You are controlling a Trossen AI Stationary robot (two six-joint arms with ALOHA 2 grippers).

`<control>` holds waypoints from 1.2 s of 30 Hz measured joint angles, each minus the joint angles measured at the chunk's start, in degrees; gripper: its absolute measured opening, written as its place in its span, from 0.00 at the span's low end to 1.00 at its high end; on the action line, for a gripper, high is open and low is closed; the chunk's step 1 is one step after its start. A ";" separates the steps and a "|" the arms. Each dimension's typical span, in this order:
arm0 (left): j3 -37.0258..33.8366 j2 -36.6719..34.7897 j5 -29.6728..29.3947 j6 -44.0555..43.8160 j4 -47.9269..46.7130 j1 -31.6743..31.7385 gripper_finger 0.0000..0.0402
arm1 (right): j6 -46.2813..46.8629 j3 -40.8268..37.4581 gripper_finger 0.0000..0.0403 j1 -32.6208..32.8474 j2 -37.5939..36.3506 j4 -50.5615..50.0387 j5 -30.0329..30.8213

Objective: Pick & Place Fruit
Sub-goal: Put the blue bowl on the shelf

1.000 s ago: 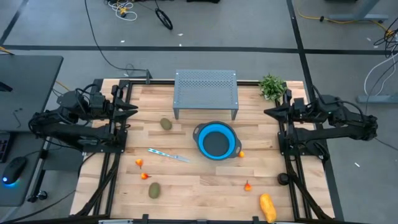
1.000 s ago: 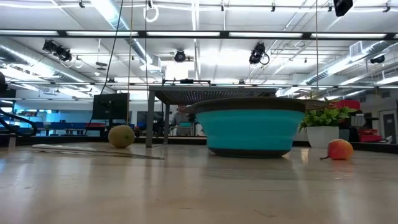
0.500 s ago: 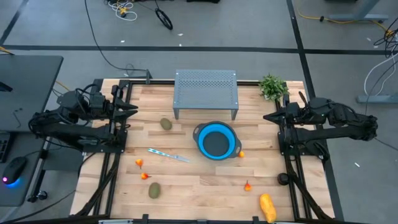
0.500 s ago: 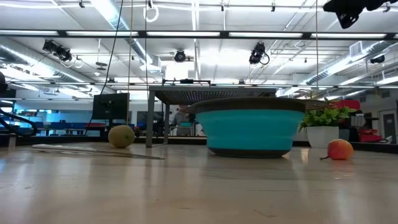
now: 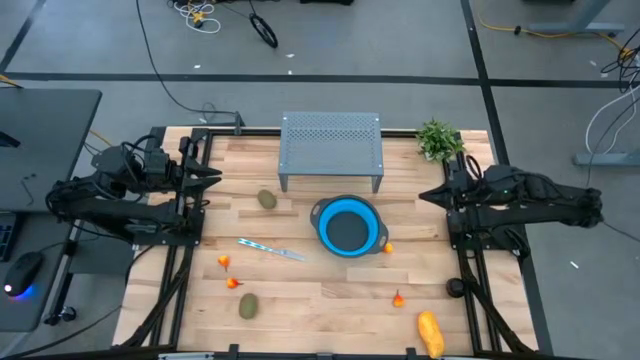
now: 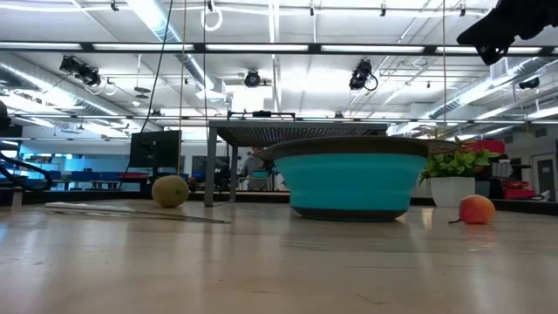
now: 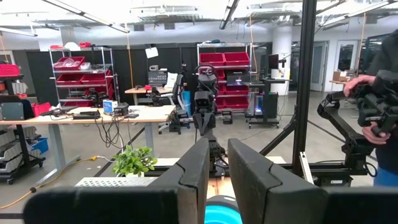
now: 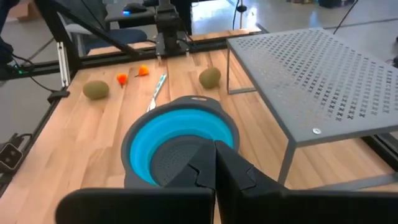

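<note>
Two brown-green kiwis, a long yellow-orange fruit and several tiny red-orange fruits, among them one and one, lie loose on the wooden table. My right gripper hangs shut above the table's right side, slanting down toward the blue bowl; its wrist view shows the fingers closed together over the bowl. My left gripper waits at the left edge, roughly level, with a narrow gap between its fingers and nothing in it.
A grey perforated rack stands behind the bowl. A green plant sprig is at the far right corner. A fork with a blue-and-white handle lies left of the bowl. Bare wood stretches between the fruits on the near half of the table.
My right gripper has sunk and tipped its fingers downward toward the bowl, coming farther into the low view's upper right corner. It has stayed shut. No fruit has moved.
</note>
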 joint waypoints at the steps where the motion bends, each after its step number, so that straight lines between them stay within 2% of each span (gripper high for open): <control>1: 0.00 0.00 0.00 0.00 0.00 -0.01 0.17 | 0.00 -0.41 0.00 0.00 -0.72 -0.01 0.00; 14: 0.00 0.00 0.00 0.00 0.00 -0.02 0.17 | 1.28 -5.87 0.00 -0.02 -3.13 2.11 0.00; 18: 0.00 0.00 0.00 0.00 0.00 0.00 0.17 | 1.65 -6.35 0.04 -0.02 -2.40 3.42 0.06; 23: 0.00 0.00 0.00 -0.01 0.00 -0.01 0.17 | 3.05 -6.37 0.16 -0.02 -1.53 3.23 1.93; 32: 0.00 0.00 0.00 0.00 0.00 -0.02 0.17 | 4.52 -6.37 0.45 -0.02 -1.47 3.14 2.03; 36: 0.00 0.00 0.00 -0.02 0.00 -0.02 0.17 | 5.95 -6.37 0.53 -0.02 -1.47 3.01 2.05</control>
